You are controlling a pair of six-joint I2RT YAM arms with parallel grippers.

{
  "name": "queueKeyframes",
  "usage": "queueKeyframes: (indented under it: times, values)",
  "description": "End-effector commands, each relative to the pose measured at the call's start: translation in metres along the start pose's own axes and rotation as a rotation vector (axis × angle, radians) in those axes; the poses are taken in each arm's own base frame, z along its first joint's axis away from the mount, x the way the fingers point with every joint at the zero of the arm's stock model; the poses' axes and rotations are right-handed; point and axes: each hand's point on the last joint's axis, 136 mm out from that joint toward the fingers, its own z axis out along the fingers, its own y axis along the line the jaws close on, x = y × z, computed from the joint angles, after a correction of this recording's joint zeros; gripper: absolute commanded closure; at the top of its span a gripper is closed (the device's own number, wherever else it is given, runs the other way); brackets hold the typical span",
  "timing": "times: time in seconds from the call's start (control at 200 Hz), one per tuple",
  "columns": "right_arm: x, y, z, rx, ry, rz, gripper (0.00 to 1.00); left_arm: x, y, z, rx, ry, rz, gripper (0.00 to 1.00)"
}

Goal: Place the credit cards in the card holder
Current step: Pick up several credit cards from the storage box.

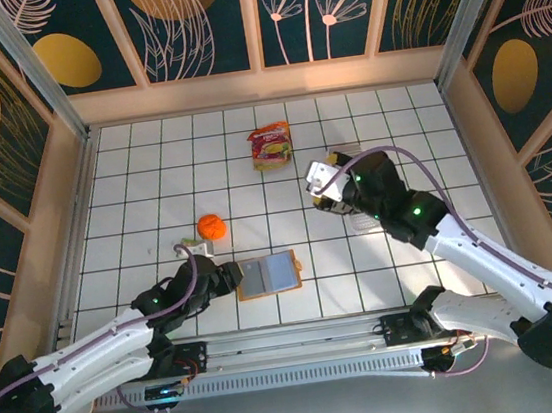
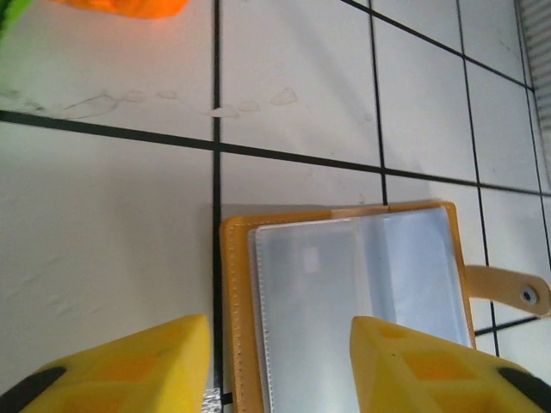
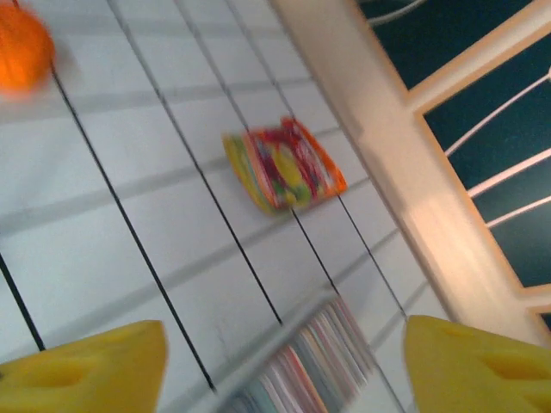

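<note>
The card holder (image 1: 267, 275) lies open on the tiles, orange-brown rim up and clear sleeves showing. In the left wrist view the card holder (image 2: 362, 284) reaches down between my yellow fingertips. My left gripper (image 2: 280, 370) hovers open over its left edge, gripping nothing. From above, my left gripper (image 1: 230, 273) sits at the holder's left side. A blurred row of credit cards (image 3: 320, 366) in mixed colours stands on edge in front of my right gripper (image 3: 284, 370), which is open and empty. Seen from the top, my right gripper (image 1: 322, 183) hangs over the right middle of the floor.
A red-and-yellow snack packet (image 1: 271, 147) lies at the back centre, also the snack packet (image 3: 284, 168) ahead of the right wrist. An orange ball (image 1: 211, 227) rests left of centre. A clear tray end (image 1: 367, 224) pokes out under the right arm. Walls enclose the floor.
</note>
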Motion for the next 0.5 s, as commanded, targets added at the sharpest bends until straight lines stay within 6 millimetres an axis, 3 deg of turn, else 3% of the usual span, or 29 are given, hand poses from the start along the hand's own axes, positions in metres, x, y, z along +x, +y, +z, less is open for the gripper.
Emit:
queueKeyframes:
  times: [0.0,0.07,0.165,0.29,0.39,0.495]
  values:
    - [0.059,0.019,0.003,-0.175,0.182,-0.323,0.19,-0.007,-0.024,-0.003,0.091,-0.013,0.038,0.5]
    - [0.102,0.011,0.011,-0.199,0.305,-0.334,0.17,-0.008,-0.027,-0.004,0.104,-0.015,0.055,0.47]
    - [0.133,-0.004,0.025,-0.154,0.371,-0.367,0.14,-0.007,-0.028,-0.004,0.113,-0.009,0.071,0.44]
    - [0.151,-0.013,0.043,-0.113,0.391,-0.389,0.1,0.0,-0.023,-0.001,0.104,0.012,0.067,0.43]
    - [0.152,0.0,0.053,-0.168,0.362,-0.4,0.09,0.005,-0.019,0.0,0.109,0.02,0.061,0.42]
    - [0.168,0.013,0.061,-0.211,0.386,-0.447,0.04,0.007,-0.018,0.001,0.116,0.021,0.055,0.4]
